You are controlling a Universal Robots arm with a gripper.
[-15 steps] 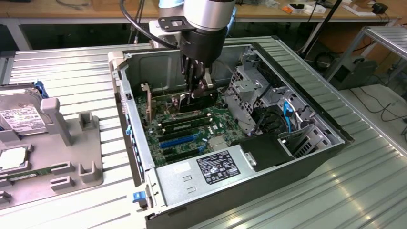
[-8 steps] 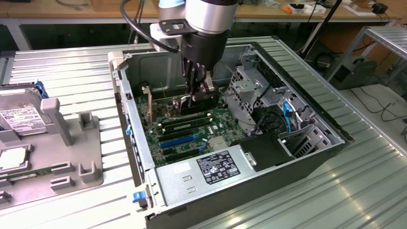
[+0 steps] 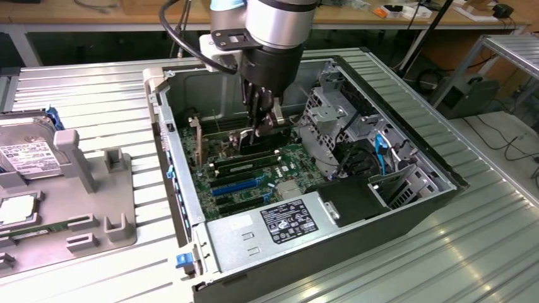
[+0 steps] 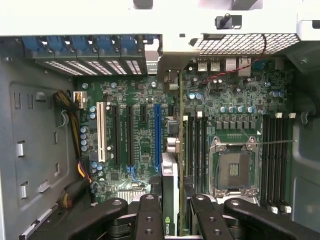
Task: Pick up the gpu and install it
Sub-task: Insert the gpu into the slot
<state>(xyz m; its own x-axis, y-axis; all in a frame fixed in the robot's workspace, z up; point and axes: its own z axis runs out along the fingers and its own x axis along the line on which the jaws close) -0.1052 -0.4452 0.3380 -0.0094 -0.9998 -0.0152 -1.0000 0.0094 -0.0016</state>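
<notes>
At this moment the gpu point(image 4: 170, 200) was held edge-on in the pincer point(image 4: 170, 212), whose dark fingers point(image 4: 148, 215) were closed narrowly on the card's two faces in the lower centre of the wrist view. In the exterior view the pincer point(image 3: 259, 129) was seen lowered into the open computer case point(image 3: 438, 183), at the centre of the frame, with the card point(image 3: 257, 142) hanging just over the green motherboard point(image 3: 286, 161). The pick-up was judged done and the installing step in hand — the card appeared lined up close beside the long blue slot point(image 4: 157, 135), though whether its lower edge had already met a slot could not be told. The seating was judged to call for the card's edge being kept parallel to the slot and its metal bracket end being brought to the rear openings of the case point(image 4: 100, 65), with a straight press downward — no tilt. On the counter point(image 3: 93, 113), at the left edge of the exterior view, a hard drive point(image 3: 25, 151) was seen lying in a grey fixture point(image 3: 101, 208).
</notes>
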